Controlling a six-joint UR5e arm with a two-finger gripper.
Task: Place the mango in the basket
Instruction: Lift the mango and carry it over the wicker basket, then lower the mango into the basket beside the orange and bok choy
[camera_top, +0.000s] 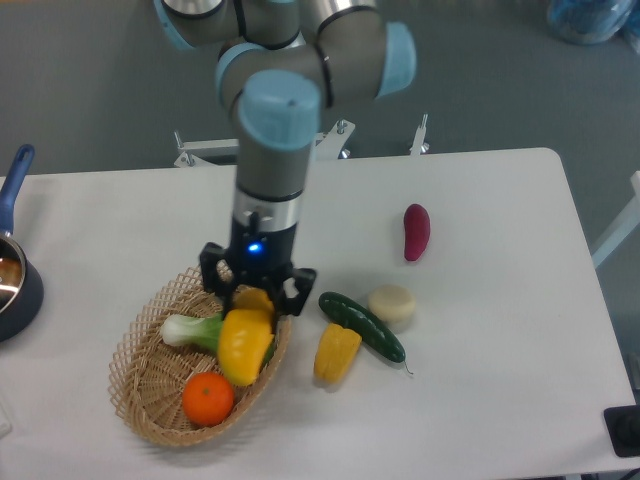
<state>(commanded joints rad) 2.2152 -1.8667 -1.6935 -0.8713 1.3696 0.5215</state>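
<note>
My jaws clamp the mango (245, 343) over the basket (140, 400), lower left of frame. It hides most of the bok choy (190, 329); my fingertips are hard to make out behind it.

White table (520, 400) — grey floor (80, 80) behind it.
</note>
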